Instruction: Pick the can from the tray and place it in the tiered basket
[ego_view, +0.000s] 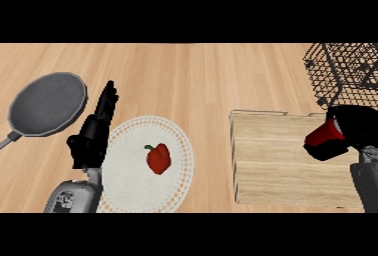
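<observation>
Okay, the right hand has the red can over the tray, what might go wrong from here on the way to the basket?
1. The can sits tilted in the right hand, so it might slip as it travels.
2. The tiered basket is close by; the can or fingers could catch on its wire wall rather than clear it.
3. The can is low over the tray and may clip its rim.

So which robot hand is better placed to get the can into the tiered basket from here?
The right robot hand. It is already curled round the red can above the tray, just below the wire basket. The left robot hand rests open, far off by the plate.
</observation>
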